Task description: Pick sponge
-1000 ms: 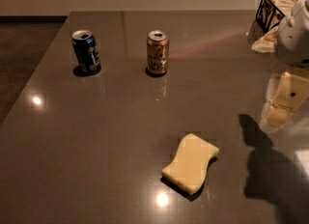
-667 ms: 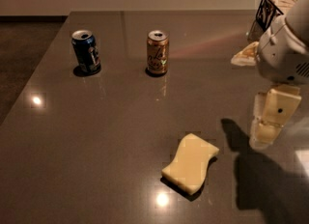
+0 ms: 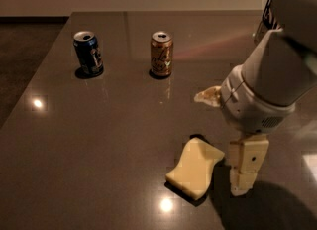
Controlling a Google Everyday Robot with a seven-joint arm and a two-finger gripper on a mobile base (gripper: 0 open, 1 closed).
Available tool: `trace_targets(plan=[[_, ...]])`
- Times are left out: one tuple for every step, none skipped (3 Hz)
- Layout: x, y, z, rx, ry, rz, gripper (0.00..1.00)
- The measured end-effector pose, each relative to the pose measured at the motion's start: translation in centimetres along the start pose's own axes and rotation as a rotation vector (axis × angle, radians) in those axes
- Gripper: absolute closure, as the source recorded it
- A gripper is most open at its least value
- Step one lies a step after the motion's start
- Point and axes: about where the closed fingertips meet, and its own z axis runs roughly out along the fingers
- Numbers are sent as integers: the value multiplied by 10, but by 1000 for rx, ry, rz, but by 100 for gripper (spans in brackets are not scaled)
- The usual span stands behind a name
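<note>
The sponge (image 3: pixel 194 167) is a pale yellow foam slab with wavy sides, lying flat on the dark grey table (image 3: pixel 99 140) at the front centre. My gripper (image 3: pixel 241 187) hangs down from the big white arm (image 3: pixel 270 83) at the right. It is just to the right of the sponge, close beside its right edge and low over the table. The sponge lies free on the table.
A blue soda can (image 3: pixel 88 53) and a brown soda can (image 3: pixel 161 54) stand upright at the back of the table. A dark wire rack (image 3: pixel 268 12) at the back right is mostly hidden by the arm. The table's left edge drops to the floor.
The arm has swung left and towards the front, bringing the gripper down from the right edge to right beside the sponge. The sponge and cans have not moved.
</note>
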Motion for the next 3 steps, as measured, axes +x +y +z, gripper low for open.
trace_targets(plan=[[-8,12,23,-34,14,-67,0],[-11,22,39,-62,34,-103,0],[-13,28,52,-81,56,-124,0]])
